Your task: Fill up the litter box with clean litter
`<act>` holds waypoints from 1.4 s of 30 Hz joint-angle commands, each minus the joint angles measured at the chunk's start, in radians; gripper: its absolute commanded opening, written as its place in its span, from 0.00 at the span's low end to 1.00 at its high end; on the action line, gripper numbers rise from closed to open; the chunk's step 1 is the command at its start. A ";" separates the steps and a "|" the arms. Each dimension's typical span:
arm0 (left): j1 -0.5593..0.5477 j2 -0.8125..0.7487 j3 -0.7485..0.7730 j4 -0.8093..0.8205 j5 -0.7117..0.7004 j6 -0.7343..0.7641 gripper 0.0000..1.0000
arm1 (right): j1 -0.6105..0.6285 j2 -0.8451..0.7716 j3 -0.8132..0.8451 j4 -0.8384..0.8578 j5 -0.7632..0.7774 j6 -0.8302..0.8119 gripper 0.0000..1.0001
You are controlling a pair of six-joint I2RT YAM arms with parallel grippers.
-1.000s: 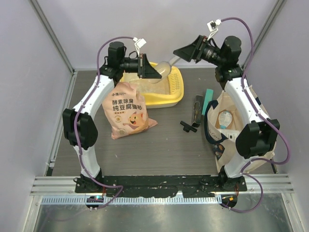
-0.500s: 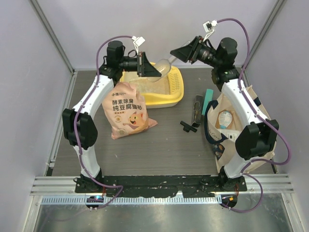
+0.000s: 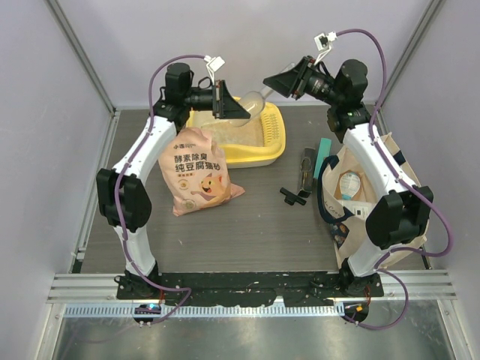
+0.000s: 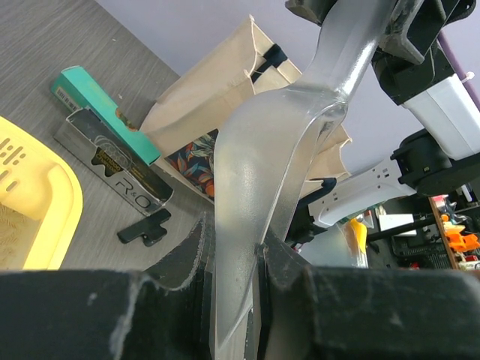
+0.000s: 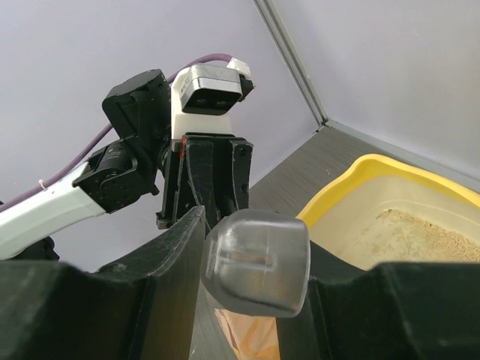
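Clear scoop [image 3: 253, 103] gripped at both ends over yellow litter box [image 3: 276, 150].
Left gripper [image 3: 238, 111] pinches its bowl narrowly; right gripper [image 3: 271, 81] clamps the handle. Beige litter [image 5: 409, 232] lies inside box; litter bag [image 3: 196, 176] just beside it.

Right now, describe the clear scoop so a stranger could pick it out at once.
Find the yellow litter box at the table's far side. Just above it, the left gripper and right gripper each grip one end of the clear scoop. It alone is colourless and see-through, held in the air rather than lying on the table.
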 commanded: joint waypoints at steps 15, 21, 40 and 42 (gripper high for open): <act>0.024 -0.025 0.078 0.014 -0.041 0.079 0.43 | -0.016 -0.047 0.047 -0.053 -0.004 -0.030 0.01; 0.038 -0.087 0.151 -0.232 -0.206 0.465 0.52 | -0.016 -0.052 0.110 -0.258 0.135 -0.212 0.02; 0.102 -0.398 -0.056 -0.912 -0.760 1.529 0.79 | 0.201 0.146 0.470 -0.693 0.238 -0.362 0.01; 0.115 -0.380 -0.054 -0.908 -0.776 1.522 0.80 | 0.221 0.165 0.487 -0.688 0.238 -0.352 0.01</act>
